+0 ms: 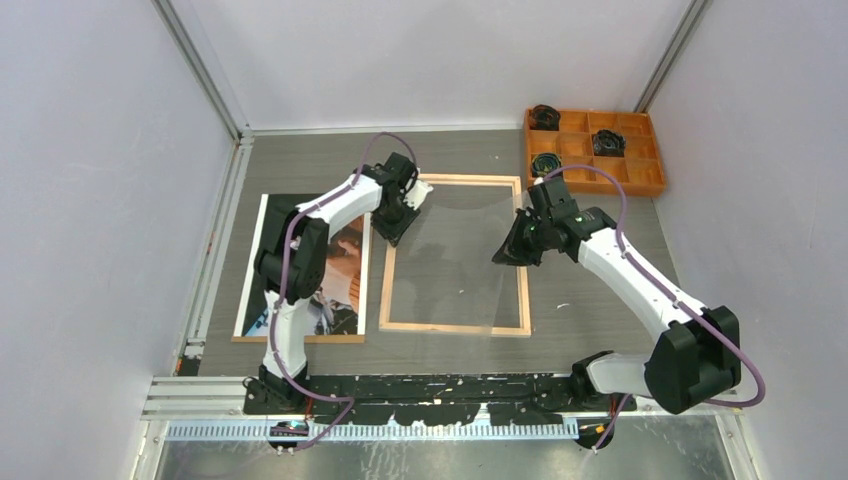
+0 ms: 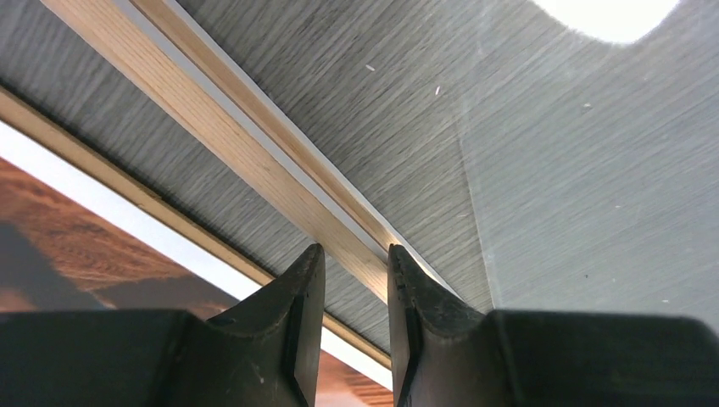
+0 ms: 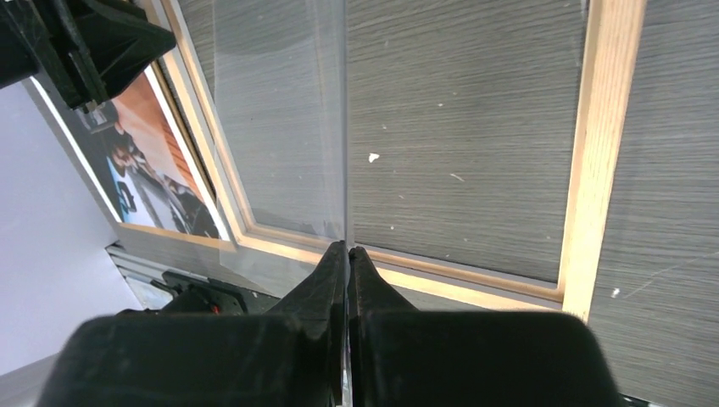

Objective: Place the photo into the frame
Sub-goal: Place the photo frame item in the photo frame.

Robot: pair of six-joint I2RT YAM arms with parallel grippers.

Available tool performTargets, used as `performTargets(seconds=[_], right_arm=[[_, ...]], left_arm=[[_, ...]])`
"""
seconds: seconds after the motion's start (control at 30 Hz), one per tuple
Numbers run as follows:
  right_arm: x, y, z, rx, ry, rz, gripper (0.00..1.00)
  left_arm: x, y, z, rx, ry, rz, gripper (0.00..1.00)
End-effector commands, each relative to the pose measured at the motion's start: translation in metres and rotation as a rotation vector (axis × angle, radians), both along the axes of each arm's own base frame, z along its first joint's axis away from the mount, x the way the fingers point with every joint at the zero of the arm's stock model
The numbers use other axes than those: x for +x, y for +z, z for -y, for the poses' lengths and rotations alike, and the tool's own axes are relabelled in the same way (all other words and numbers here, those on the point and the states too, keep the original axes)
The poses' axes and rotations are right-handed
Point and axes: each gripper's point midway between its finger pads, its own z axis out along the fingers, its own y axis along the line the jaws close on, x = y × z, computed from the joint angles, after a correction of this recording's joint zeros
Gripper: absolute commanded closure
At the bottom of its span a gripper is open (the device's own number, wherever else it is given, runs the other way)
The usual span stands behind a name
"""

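The frame lies wood side up in the middle of the table. My left gripper is near the middle of its left side. In the left wrist view my left gripper has a finger on each side of the frame's wooden rail, closed on it. The photo lies picture side up to the left of the frame, partly hidden under my left arm. My right gripper is shut on the edge of a clear sheet held tilted above the frame. In the right wrist view the clear sheet runs out from my right gripper.
A brown backing board lies under the photo. An orange compartment tray with dark coils stands at the back right. White walls close in the table on three sides.
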Motion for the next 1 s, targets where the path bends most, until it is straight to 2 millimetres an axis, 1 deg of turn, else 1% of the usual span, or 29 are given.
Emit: performTargets(seconds=[0.0,0.13,0.2,0.3,0.4,0.43,0.47,0.5,0.53,0.57,0.63,0.7,0.73,0.77,0.8,0.87,0.97], right_arm=[[0.007,0.014,-0.021,0.077,-0.003,0.061,0.96],[0.006,0.007,-0.034,0.087,0.004,0.056,0.96],[0.007,0.005,-0.041,0.084,0.01,0.058,0.96],[0.012,0.006,-0.044,0.075,0.007,0.071,0.96],[0.019,0.015,-0.04,0.042,0.008,0.104,0.96],[0.022,0.023,-0.04,0.035,0.016,0.124,0.96],[0.023,0.026,-0.039,0.028,0.028,0.133,0.96],[0.025,0.034,-0.04,0.027,0.041,0.154,0.96],[0.028,0.045,-0.041,0.031,0.057,0.18,0.96],[0.029,0.049,-0.041,0.03,0.076,0.191,0.96],[0.032,0.067,-0.046,0.046,0.125,0.237,0.95],[0.033,0.078,-0.052,0.064,0.164,0.259,0.95],[0.035,0.084,-0.054,0.072,0.18,0.276,0.95],[0.037,0.087,-0.057,0.074,0.2,0.286,0.95],[0.039,0.089,-0.058,0.076,0.21,0.292,0.95],[0.044,0.092,-0.063,0.083,0.242,0.309,0.95],[0.056,0.09,-0.066,0.071,0.263,0.326,0.95]], left_arm=[[0.009,-0.018,-0.028,0.162,-0.121,0.074,0.98],[0.015,-0.021,-0.045,0.25,-0.157,0.132,1.0],[0.016,-0.02,-0.046,0.255,-0.163,0.141,1.0],[0.009,-0.016,-0.037,0.197,-0.156,0.107,1.0],[0.002,-0.007,-0.025,0.127,-0.15,0.084,0.99],[0.003,0.002,-0.02,0.102,-0.144,0.084,0.97],[-0.001,0.007,-0.016,0.073,-0.141,0.066,0.95],[-0.003,0.016,-0.01,0.03,-0.14,0.053,0.92],[-0.001,0.033,-0.005,-0.016,-0.133,0.06,0.87],[-0.003,0.042,-0.002,-0.046,-0.133,0.049,0.82],[0.005,0.079,-0.001,-0.115,-0.115,0.086,0.71],[0.014,0.107,-0.007,-0.16,-0.086,0.127,0.57],[0.019,0.118,-0.012,-0.174,-0.068,0.151,0.53],[0.023,0.126,-0.019,-0.174,-0.046,0.172,0.49],[0.027,0.131,-0.026,-0.161,-0.026,0.192,0.47],[0.032,0.132,-0.042,-0.109,0.011,0.219,0.46],[0.034,0.117,-0.064,-0.02,0.039,0.226,0.48]])
